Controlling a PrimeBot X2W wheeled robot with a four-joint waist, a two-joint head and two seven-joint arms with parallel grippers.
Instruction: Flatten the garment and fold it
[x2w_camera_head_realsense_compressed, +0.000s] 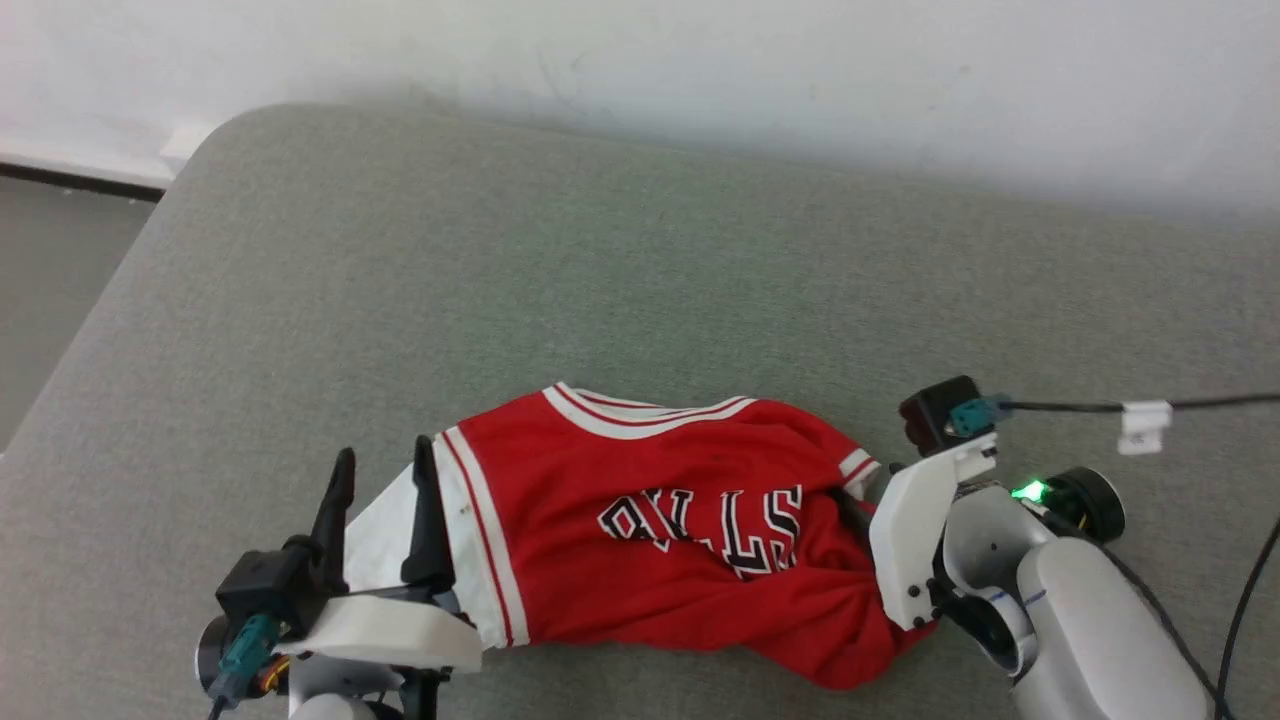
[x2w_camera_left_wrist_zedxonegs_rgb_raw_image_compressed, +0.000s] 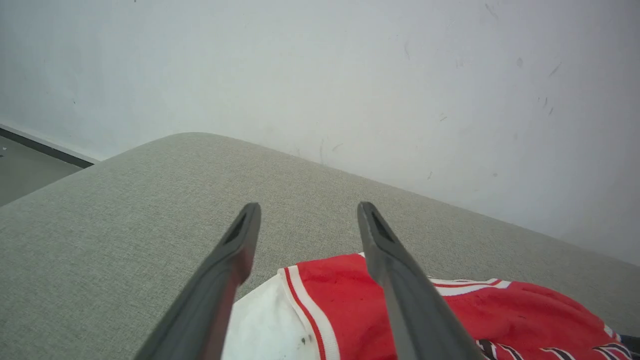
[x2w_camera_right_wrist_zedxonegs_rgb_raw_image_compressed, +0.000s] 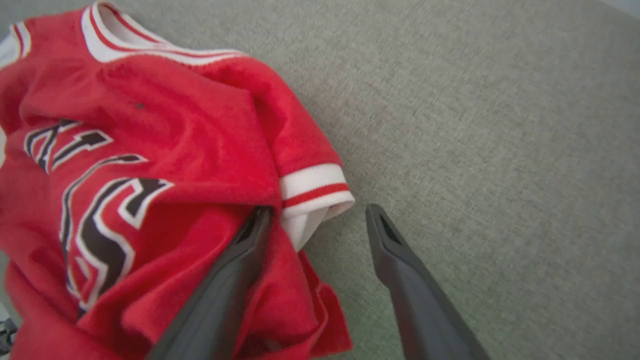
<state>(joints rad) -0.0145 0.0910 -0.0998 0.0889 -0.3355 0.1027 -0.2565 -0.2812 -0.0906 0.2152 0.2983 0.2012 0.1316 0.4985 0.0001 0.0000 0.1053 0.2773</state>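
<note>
From where I stand, the left pincer (x2w_camera_head_realsense_compressed: 385, 455) is at the left end of the jersey (x2w_camera_head_realsense_compressed: 680, 540). Its two dark fingers (x2w_camera_head_realsense_compressed: 340, 505) are spread wide and grip nothing. They straddle the jersey's white sleeve (x2w_camera_head_realsense_compressed: 385, 545). I cannot tell whether they press on the cloth or hang just above it.

The left wrist view looks along that released pincer (x2w_camera_left_wrist_zedxonegs_rgb_raw_image_compressed: 309, 210). The white sleeve (x2w_camera_left_wrist_zedxonegs_rgb_raw_image_compressed: 270, 325) lies between the fingers, and one finger crosses the red-and-white striped trim (x2w_camera_left_wrist_zedxonegs_rgb_raw_image_compressed: 305, 305). Beyond the jersey are the bare grey fabric of the bench (x2w_camera_left_wrist_zedxonegs_rgb_raw_image_compressed: 125, 210) and the scuffed white wall (x2w_camera_left_wrist_zedxonegs_rgb_raw_image_compressed: 350, 75).

The jersey lies crumpled on the near part of the bench (x2w_camera_head_realsense_compressed: 600, 280). Its black lettering (x2w_camera_head_realsense_compressed: 700, 520) reads upright from the head view, and the striped neck trim (x2w_camera_head_realsense_compressed: 640, 410) is on the wall side.

At the jersey's right end, a white wrist housing (x2w_camera_head_realsense_compressed: 910, 540) hides the fingers in the head view. A green light (x2w_camera_head_realsense_compressed: 1028, 491) glows just right of the housing, and a tagged cable (x2w_camera_head_realsense_compressed: 1145, 420) runs off to the right.

The right wrist view shows the right pincer (x2w_camera_right_wrist_zedxonegs_rgb_raw_image_compressed: 317, 214) gaping as well. One finger (x2w_camera_right_wrist_zedxonegs_rgb_raw_image_compressed: 235, 280) is tucked against a red fold just beside the striped cuff (x2w_camera_right_wrist_zedxonegs_rgb_raw_image_compressed: 312, 187). The other finger (x2w_camera_right_wrist_zedxonegs_rgb_raw_image_compressed: 400, 265) is over bare bench (x2w_camera_right_wrist_zedxonegs_rgb_raw_image_compressed: 475, 125), clear of the cloth. Nothing is pinched.
</note>
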